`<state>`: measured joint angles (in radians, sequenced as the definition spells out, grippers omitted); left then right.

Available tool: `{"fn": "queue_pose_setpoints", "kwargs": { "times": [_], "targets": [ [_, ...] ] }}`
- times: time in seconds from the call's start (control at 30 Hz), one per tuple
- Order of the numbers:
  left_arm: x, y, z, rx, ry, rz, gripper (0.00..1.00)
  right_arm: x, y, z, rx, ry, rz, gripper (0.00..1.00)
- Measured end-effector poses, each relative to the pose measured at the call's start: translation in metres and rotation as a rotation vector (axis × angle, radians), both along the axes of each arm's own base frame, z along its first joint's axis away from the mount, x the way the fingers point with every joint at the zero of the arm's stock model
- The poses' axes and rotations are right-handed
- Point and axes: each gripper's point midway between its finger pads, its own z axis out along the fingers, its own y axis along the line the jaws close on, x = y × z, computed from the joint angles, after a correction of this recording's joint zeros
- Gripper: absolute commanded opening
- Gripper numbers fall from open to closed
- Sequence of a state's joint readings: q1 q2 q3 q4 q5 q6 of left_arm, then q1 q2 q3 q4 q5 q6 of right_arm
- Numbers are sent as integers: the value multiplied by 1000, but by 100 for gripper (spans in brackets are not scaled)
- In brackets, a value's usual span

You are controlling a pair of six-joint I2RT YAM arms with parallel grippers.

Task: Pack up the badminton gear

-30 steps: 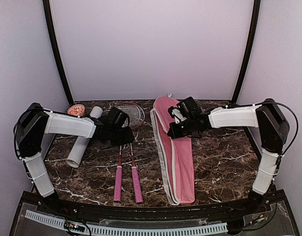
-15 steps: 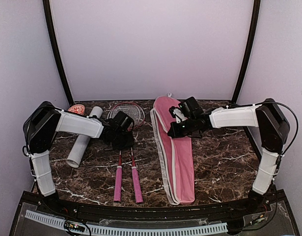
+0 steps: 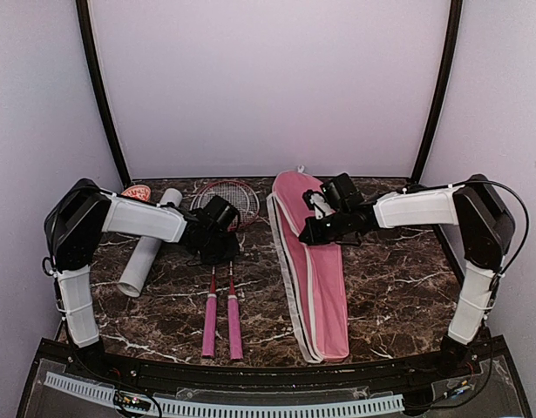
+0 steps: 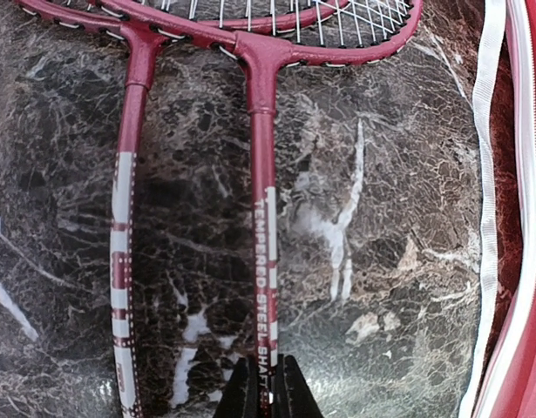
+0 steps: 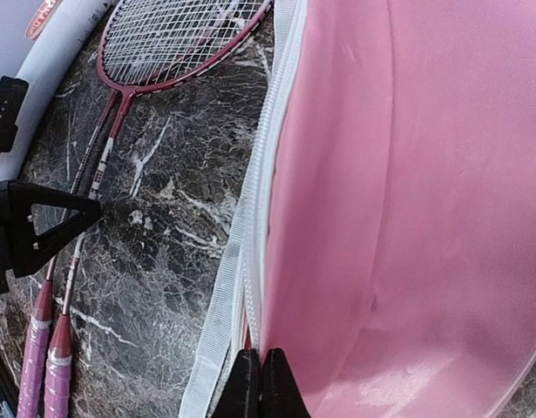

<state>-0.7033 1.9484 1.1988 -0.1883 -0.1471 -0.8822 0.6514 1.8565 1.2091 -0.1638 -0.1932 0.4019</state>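
Pink cloth is my landmark: the pink racket cover (image 3: 324, 287) lies flat on the marble table (image 3: 398, 279). It is long, racket-shaped and soft, with white zip tape (image 5: 250, 218) along its edge. The right gripper (image 5: 257, 383) is pressed together on that tape at the cover's left edge, pinching the top layer as far as I can tell.

Just left of the cover, two red-framed rackets lie side by side with their strung heads at the far end and pink handles toward me. The left gripper (image 4: 266, 389) is clamped on the thin shaft (image 4: 261, 261) of the racket nearer the cover. The second racket (image 4: 124, 218) lies untouched just beyond it.

Further left of the cover lies a white cardboard tube (image 3: 145, 252), with a small red-patterned cap (image 3: 135, 193) at its far end. I see no shuttlecocks.

Risks, my call:
- The shaft is thin, glossy and round, so it can twist or slide in the pinch, and the head or handle then droops.
- The two heads overlap, so lifting one may drag the other.
- The cover is floppy, so the tape could slip free or the mouth could sag shut.
- The frame or strings could catch on the zip going in.
- The tube is a smooth cylinder and rolls if the left arm bumps it.
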Motion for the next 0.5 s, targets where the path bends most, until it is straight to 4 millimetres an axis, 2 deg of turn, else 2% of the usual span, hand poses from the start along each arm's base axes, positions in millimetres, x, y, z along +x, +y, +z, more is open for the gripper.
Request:
{"fn": "queue_pose_setpoints", "kwargs": {
  "times": [0.1,0.17,0.33,0.43,0.5],
  "targets": [
    [-1,3,5,19,-5,-3,0,-1,-2,-3,5,8,1,0],
    [-4,6,15,31,-19,-8,0,-1,-3,-4,8,13,1,0],
    [-8,4,71,13,-125,-37,0,-1,-3,-3,18,16,2,0],
    [-23,0,99,7,-170,-74,0,-1,-3,-3,24,20,2,0],
    [-38,-2,107,18,-178,-102,0,0,-2,-2,32,23,-1,0]
  ]
}}
